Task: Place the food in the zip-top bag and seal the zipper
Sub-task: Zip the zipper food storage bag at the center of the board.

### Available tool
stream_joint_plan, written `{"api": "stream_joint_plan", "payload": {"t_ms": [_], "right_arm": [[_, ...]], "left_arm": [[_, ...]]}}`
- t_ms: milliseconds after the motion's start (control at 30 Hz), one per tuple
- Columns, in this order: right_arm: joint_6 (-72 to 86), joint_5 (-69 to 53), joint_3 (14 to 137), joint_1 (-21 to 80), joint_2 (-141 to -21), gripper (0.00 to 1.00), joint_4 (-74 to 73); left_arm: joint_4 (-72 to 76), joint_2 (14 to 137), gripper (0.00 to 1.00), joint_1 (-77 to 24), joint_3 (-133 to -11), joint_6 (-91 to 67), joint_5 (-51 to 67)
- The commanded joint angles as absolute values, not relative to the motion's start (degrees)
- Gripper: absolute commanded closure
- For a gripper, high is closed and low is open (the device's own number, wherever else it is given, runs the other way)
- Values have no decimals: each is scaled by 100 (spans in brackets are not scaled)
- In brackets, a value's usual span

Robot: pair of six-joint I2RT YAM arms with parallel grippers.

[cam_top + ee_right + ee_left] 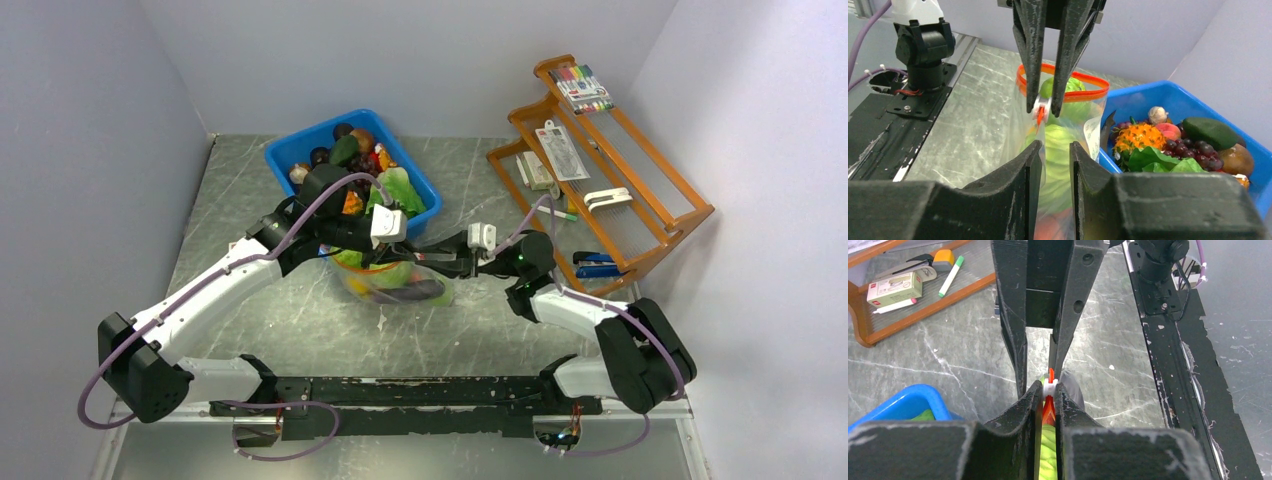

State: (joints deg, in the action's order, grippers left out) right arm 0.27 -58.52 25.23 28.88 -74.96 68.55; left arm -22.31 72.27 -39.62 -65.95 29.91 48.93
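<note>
The clear zip-top bag (400, 288) stands between my two grippers, just in front of the blue bin. Inside it are a green cabbage-like ball (1063, 135) and orange-red pieces lower down. My left gripper (1049, 387) is shut on the white slider of the red-orange zipper (1063, 82). Beyond the slider the zipper strip loops open around the bag's mouth. My right gripper (1055, 147) faces it from the other side. Its jaws stand a little apart, with the bag's plastic showing in the gap. More food (1173, 145) lies in the bin.
The blue bin (320, 128) sits right behind the bag, with grapes, greens, an avocado and other toy food in it. An orange wooden rack (650, 190) with markers and stationery stands at the right. The black base rail (430, 390) runs along the near edge.
</note>
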Motion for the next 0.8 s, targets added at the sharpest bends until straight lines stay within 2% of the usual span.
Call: {"api": "stream_joint_plan", "payload": {"t_ms": [0, 67, 133, 200, 233, 267, 767], "right_arm": [[-291, -5681, 2830, 2977, -7443, 73, 6305], [-425, -5642, 2887, 3025, -7432, 74, 6099], [-436, -5601, 2880, 3041, -7414, 79, 6092], [-412, -5605, 2866, 3041, -7395, 90, 6129], [-405, -5612, 2852, 3043, -7378, 98, 6137], [-386, -5616, 2835, 3041, -7348, 100, 6139], [-290, -5718, 2620, 3039, -7087, 100, 6332]], "left_arm": [[-2176, 7165, 93, -4023, -6694, 3208, 5158], [-2170, 7163, 93, -4026, -6682, 3208, 5155], [-2183, 7167, 93, -4027, -6684, 3223, 5138], [-2226, 7172, 93, -4029, -6685, 3262, 5093], [-2265, 7167, 93, -4029, -6681, 3292, 5079], [-2300, 7145, 93, -4028, -6682, 3338, 5068], [-2637, 6927, 93, -4034, -6631, 3591, 4234]]}}
